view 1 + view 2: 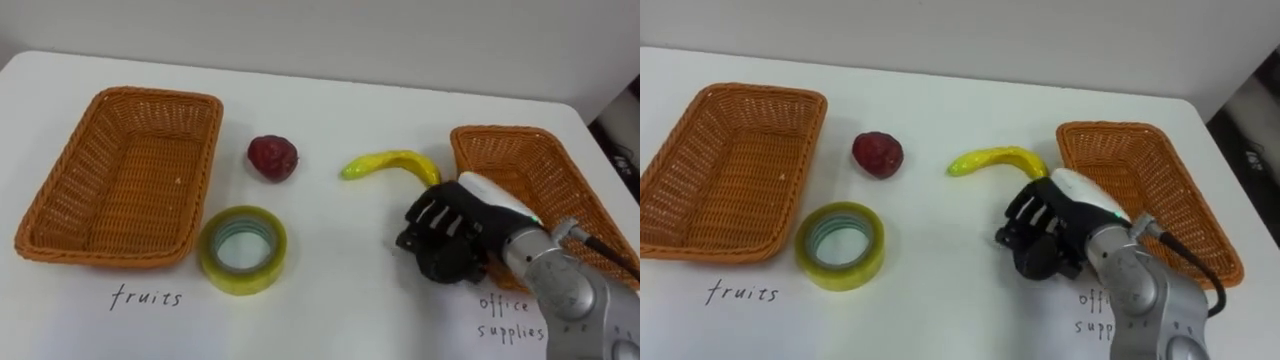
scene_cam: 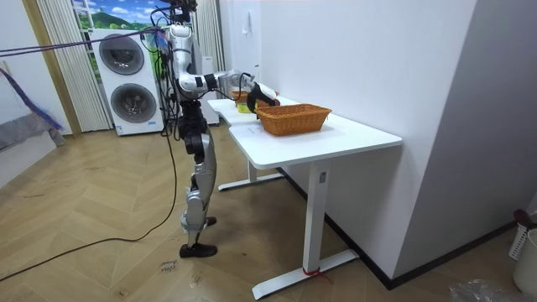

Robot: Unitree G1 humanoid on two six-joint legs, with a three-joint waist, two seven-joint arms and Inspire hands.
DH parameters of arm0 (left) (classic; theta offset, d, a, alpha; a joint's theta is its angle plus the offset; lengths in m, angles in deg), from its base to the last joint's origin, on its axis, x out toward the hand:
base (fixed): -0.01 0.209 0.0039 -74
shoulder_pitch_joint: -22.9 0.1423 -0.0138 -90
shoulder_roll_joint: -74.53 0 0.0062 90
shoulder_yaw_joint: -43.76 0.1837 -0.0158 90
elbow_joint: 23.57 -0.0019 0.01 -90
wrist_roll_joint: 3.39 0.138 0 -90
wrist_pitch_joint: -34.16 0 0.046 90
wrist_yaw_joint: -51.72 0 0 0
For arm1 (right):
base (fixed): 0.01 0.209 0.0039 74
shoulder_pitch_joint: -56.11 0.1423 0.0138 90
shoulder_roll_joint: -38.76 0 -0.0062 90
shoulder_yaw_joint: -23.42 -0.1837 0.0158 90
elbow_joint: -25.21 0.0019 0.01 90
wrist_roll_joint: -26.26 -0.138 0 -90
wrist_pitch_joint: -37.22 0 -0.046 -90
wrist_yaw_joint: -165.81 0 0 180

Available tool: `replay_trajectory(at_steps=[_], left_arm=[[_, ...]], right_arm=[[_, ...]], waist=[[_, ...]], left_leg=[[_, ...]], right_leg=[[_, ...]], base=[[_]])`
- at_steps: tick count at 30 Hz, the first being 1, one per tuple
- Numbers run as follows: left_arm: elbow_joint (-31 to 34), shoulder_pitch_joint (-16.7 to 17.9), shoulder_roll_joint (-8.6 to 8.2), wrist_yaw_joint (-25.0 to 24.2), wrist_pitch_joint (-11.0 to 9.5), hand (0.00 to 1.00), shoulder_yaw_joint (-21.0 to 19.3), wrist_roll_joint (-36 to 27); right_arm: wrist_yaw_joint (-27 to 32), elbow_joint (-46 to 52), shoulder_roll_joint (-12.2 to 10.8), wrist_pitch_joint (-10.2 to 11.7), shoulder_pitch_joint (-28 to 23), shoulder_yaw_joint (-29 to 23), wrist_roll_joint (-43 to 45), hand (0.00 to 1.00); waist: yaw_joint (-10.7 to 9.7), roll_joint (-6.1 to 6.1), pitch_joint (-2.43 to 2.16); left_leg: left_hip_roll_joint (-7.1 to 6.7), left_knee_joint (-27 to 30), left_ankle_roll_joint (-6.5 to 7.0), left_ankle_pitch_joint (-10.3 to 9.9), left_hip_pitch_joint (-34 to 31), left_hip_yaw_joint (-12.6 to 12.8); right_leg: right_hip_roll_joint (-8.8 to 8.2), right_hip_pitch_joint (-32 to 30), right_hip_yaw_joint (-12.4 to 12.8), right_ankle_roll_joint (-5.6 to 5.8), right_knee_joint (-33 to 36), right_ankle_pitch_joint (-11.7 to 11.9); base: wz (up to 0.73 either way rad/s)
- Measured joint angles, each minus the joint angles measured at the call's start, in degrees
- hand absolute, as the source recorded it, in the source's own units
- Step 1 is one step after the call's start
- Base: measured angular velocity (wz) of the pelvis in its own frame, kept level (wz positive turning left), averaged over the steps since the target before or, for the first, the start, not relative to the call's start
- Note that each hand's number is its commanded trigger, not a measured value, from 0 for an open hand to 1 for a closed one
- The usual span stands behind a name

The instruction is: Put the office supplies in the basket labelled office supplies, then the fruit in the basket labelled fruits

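A yellow banana (image 1: 392, 165) lies on the white table (image 1: 340, 290) just left of the office supplies basket (image 1: 548, 190). My right hand (image 1: 450, 232) hovers right below the banana, fingers loosely spread and pointing left, holding nothing. A dark red fruit (image 1: 272, 158) sits near the fruits basket (image 1: 125, 178), which holds nothing. A yellow tape roll (image 1: 243, 250) lies flat in front of that fruit. In the room view my right hand (image 2: 261, 96) reaches over the table beside a wicker basket (image 2: 294, 118).
Handwritten labels mark the table's front edge under each basket. The wall runs close behind the table. In the room view I stand at the table's side, with a washing machine (image 2: 126, 82) behind me.
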Motion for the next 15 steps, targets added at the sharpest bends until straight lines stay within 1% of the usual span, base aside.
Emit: replay_trajectory(at_steps=[2, 4, 6, 8, 12, 14, 15], left_arm=[[0.03, 0.05, -0.05, 0.01, -0.39, 0.0, -0.01, 0.0], [0.03, 0.19, -0.06, 0.09, -1.12, 0.0, -0.01, -0.02], [0.06, 0.48, -0.21, 0.5, -1.47, 0.0, -0.02, 0.0], [0.08, 0.65, -0.34, 0.65, -1.56, 0.0, -0.03, 0.0], [0.17, 0.67, -0.61, 1.04, -2.24, 0.0, 0.02, 0.05], [0.1, 0.67, -0.67, 0.98, -2.29, 0.0, 0.1, 0.05], [0.09, 0.68, -0.73, 0.9, -2.29, 0.0, 0.1, 0.05]], right_arm=[[1.46, 1.1, -0.01, 0.15, 0.0, -0.1, -1.19, 1.0], [2.46, 1.83, -0.03, 0.97, 0.0, -0.09, -1.82, 1.0], [4.2, 1.99, -0.02, 1.41, 0.02, -0.1, -3.88, 1.0], [5.89, 1.99, -0.02, 1.88, 0.02, -0.1, -5.96, 1.0], [9.28, 2.67, -0.36, 3.16, 0.06, -0.73, -11.7, 1.0], [10.43, 3.42, -0.43, 3.45, 0.39, -0.99, -14.13, 1.0], [11.46, 3.71, -0.42, 4.05, 0.64, -1.26, -15.4, 1.0]], waist=[[-0.07, 0.1, -0.06], [0.0, 0.14, -0.03], [0.12, 0.1, -0.05], [0.17, 0.09, -0.02], [0.02, 0.06, -0.04], [0.04, 0.15, 0.01], [0.02, 0.2, 0.04]], left_leg=[[0.02, -0.01, -0.01, 0.01, 0.07, -0.01], [0.02, -0.09, 0.0, 0.02, 0.15, 0.04], [0.02, -0.38, 0.03, 0.04, 0.46, 0.38], [0.02, -0.6, 0.07, 0.07, 0.91, 0.82], [0.01, -0.56, 0.07, 0.06, 0.78, 0.84], [0.02, -0.43, 0.07, 0.06, 0.81, 0.88], [0.02, -0.36, 0.07, 0.06, 0.81, 0.89]], right_leg=[[0.02, 0.05, 0.07, 0.0, -0.04, 0.0], [0.03, 0.05, 0.24, 0.0, -0.05, 0.0], [0.11, 0.04, 1.88, 0.0, -0.03, 0.0], [0.13, 0.02, 2.81, 0.0, -0.04, 0.0], [0.11, 0.05, 2.76, 0.04, 0.01, 0.02], [0.11, 0.15, 2.72, 0.04, 0.01, 0.02], [0.11, 0.2, 2.72, 0.04, 0.01, 0.02]], base=[[0.0], [-0.02], [-0.08], [-0.11], [-0.02], [0.0], [0.0]])
